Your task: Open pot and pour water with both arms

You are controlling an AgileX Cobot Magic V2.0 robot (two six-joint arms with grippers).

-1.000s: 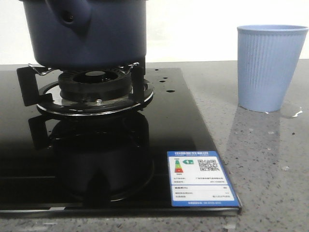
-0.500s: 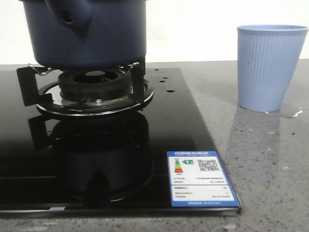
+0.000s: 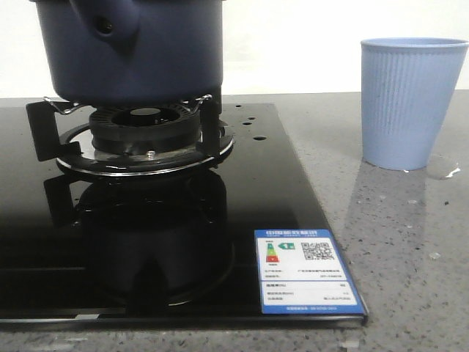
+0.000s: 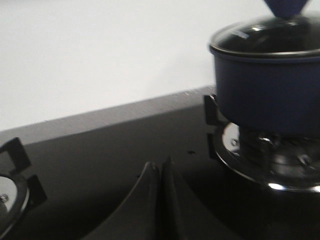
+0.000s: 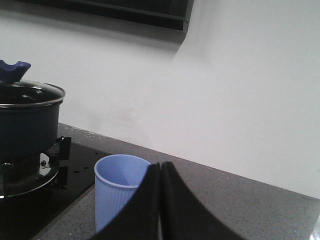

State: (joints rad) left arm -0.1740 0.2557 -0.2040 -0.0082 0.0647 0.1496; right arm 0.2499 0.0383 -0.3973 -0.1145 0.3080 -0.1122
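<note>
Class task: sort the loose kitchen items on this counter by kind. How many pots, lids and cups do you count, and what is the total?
Pots: 1, the pot on the burner.
Lids: 1, the glass lid on it.
Cups: 1, the light-blue cup.
Total: 3

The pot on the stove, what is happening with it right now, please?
Nothing is handling it at this moment. The pot sits on the burner support with its glass lid on. The left gripper and right gripper are both shut and empty, away from the pot. A light-blue cup stands upright on the counter, with a small puddle of water beside it.
</note>
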